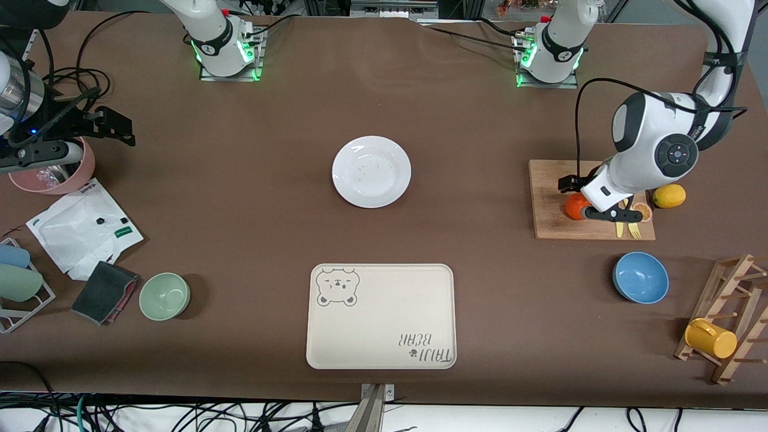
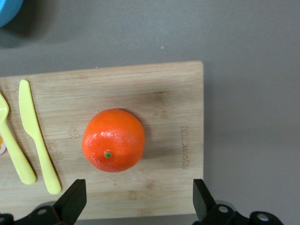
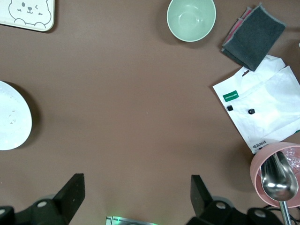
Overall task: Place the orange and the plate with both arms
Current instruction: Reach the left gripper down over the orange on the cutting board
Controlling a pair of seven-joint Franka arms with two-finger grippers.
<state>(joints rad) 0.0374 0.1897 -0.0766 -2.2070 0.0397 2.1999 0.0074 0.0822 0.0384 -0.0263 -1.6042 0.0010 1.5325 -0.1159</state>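
The orange (image 1: 575, 206) (image 2: 113, 146) lies on a wooden cutting board (image 1: 552, 180) (image 2: 173, 93) toward the left arm's end of the table. My left gripper (image 1: 585, 199) (image 2: 139, 201) hovers low over the board, open. The orange sits just outside the gap between its black fingers (image 2: 75, 202), touching neither. The white plate (image 1: 372, 171) (image 3: 11, 122) rests bare in the middle of the table, farther from the front camera than the tray. My right gripper (image 1: 117, 129) (image 3: 137, 194) waits open and holding nothing, over the right arm's end of the table beside a pink bowl (image 1: 54, 177).
A cream bear tray (image 1: 381, 315) lies near the front edge. A yellow knife (image 2: 37, 136) and fork share the board, with a lemon (image 1: 669, 195) beside it. Also around: blue bowl (image 1: 640, 277), green bowl (image 1: 164, 295), white bag (image 1: 81, 228), grey cloth (image 1: 103, 292), mug rack (image 1: 729, 318).
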